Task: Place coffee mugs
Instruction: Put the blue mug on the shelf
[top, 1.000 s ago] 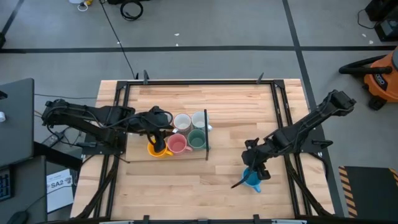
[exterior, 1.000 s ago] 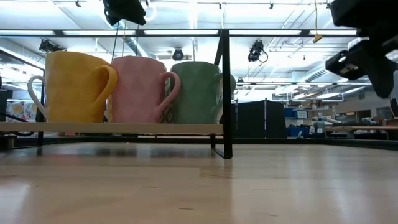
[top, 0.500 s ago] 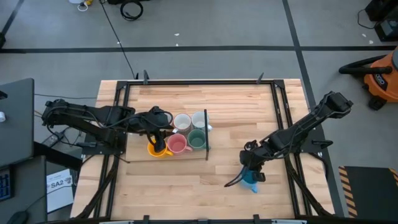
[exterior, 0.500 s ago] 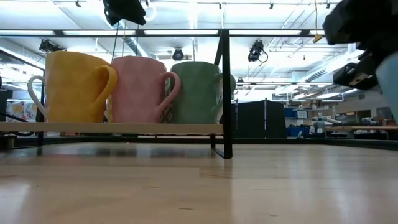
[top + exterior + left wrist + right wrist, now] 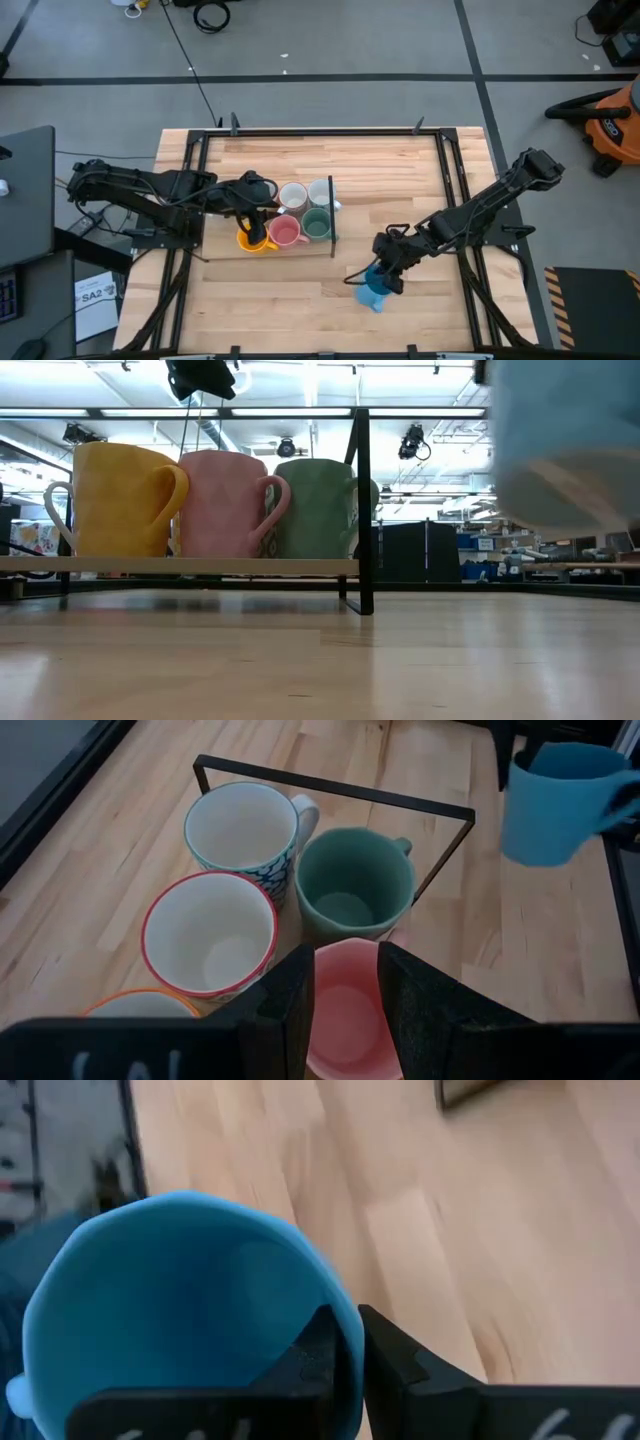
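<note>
1. The right gripper [image 5: 381, 284] pinches the rim of a blue mug [image 5: 374, 294], holding it clear above the wooden table [image 5: 400, 180], right of the black rack [image 5: 332, 215].
2. The left gripper [image 5: 262, 222] hovers over the rack, fingers [image 5: 290, 1010] narrowly parted above the pink mug [image 5: 345, 1020], gripping nothing.
3. Yellow [image 5: 120, 498], pink and green [image 5: 315, 507] mugs line the rack's front; three white-lined mugs [image 5: 293, 196] stand behind.

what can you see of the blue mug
The blue mug is a plain, glossy, ceramic-looking cup with a side handle, empty inside. The right gripper pinches its rim, one finger inside, one outside. It hangs tilted above the wooden table, off the surface, right of the rack of mugs.
</note>
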Tool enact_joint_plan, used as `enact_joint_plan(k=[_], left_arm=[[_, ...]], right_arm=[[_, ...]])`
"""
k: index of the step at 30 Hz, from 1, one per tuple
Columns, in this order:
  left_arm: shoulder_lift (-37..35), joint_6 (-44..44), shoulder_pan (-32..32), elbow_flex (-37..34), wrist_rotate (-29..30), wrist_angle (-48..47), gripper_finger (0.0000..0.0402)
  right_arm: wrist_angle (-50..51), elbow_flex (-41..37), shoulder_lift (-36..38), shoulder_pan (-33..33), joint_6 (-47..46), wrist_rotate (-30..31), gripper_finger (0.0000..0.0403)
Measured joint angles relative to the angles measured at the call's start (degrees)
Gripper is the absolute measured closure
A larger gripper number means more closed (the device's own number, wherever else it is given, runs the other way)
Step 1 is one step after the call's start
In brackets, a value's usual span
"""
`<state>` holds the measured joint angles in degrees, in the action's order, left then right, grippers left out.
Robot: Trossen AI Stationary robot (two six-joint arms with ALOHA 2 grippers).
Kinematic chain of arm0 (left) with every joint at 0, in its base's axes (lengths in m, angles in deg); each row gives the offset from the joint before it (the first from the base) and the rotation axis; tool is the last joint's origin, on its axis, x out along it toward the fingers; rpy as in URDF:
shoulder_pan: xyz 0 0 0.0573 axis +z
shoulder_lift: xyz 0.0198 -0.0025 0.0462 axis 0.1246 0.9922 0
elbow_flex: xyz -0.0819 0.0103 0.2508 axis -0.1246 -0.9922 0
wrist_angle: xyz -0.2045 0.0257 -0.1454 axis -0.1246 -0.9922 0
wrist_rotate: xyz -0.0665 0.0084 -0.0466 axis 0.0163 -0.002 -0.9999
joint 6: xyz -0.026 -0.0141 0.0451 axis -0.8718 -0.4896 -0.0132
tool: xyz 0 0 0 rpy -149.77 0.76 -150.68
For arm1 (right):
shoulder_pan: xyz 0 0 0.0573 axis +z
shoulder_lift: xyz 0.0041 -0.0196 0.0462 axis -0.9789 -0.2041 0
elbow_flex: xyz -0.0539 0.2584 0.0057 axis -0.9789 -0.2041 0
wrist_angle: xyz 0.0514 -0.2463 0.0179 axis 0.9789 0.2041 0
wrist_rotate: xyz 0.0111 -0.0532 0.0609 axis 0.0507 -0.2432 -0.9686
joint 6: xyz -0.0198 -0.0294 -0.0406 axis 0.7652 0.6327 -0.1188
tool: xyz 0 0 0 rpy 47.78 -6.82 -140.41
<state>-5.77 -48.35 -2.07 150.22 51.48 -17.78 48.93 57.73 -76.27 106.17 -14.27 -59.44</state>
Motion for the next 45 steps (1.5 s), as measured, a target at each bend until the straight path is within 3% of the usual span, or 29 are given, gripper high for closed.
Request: enact_joint_plan(k=[5, 12, 19, 25, 34, 45], left_arm=[[0.0, 0.0, 0.0, 0.0, 0.0, 0.0, 0.0283], [0.0, 0.0, 0.0, 0.0, 0.0, 0.0, 0.0283], [0.0, 0.0, 0.0, 0.0, 0.0, 0.0, 0.0283], [0.0, -0.1, 0.0, 0.0, 0.0, -0.1, 0.0283], [0.0, -0.2, 0.0, 0.0, 0.0, -0.1, 0.0283], [0.0, -0.2, 0.0, 0.0, 0.0, 0.0, 0.0283]], right_arm=[[0.5, 9.1, -6.9, 0.0, 3.2, 2.0, 0.0371], [4.2, 26.7, -22.0, -0.8, 8.3, 3.8, 0.0371], [7.6, 44.4, -35.6, -2.3, 11.2, 10.1, 0.0371], [9.5, 55.5, -44.7, -3.1, 13.0, 10.6, 0.0371], [11.8, 60.4, -52.4, -3.4, 13.5, 10.4, 0.0371], [13.6, 60.4, -52.6, -3.3, 13.1, 10.0, 0.0354]])
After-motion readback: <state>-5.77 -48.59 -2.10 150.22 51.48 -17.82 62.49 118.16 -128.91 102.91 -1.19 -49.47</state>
